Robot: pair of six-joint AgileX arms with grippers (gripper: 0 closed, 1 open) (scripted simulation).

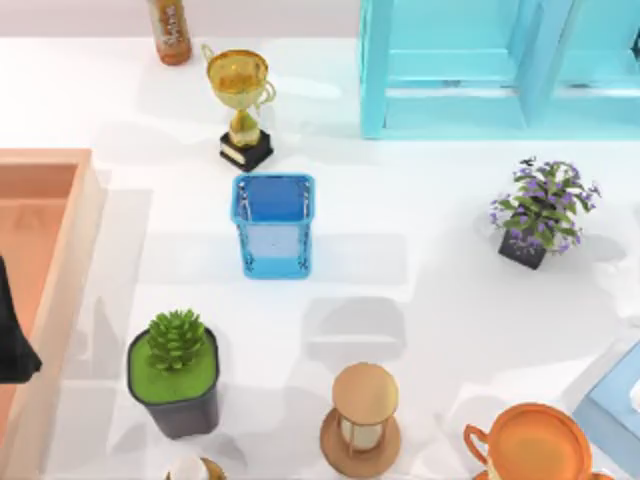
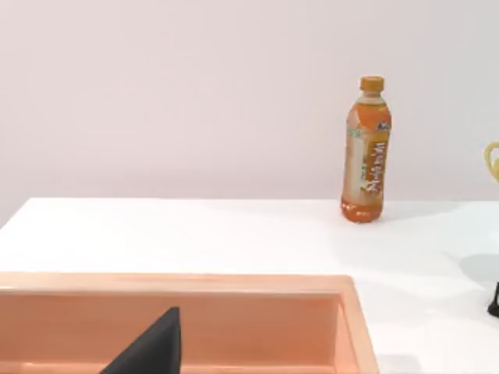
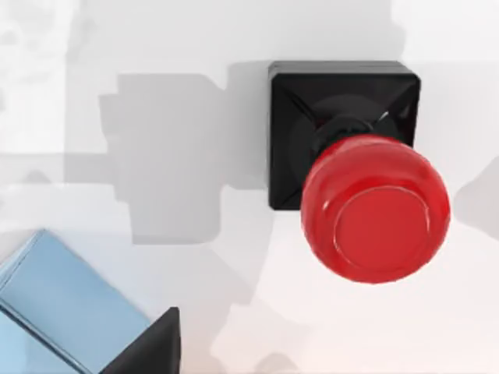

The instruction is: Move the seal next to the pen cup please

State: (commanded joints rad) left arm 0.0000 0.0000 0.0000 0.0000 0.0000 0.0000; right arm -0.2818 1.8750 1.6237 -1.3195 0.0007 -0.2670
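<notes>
Approach step: seal (image 3: 359, 175) directly beneath right wrist camera, ungrasped; pen cup (image 1: 273, 224) mid-worktop. Jaw state indeterminable. Next: descend, clamp knob.

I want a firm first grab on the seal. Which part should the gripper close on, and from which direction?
Grip the red knob of the seal, coming straight down from above. In the right wrist view it stands upright on the table, knob facing the camera over its square black base, so fingers can probably close across the knob's rounded sides.
</notes>
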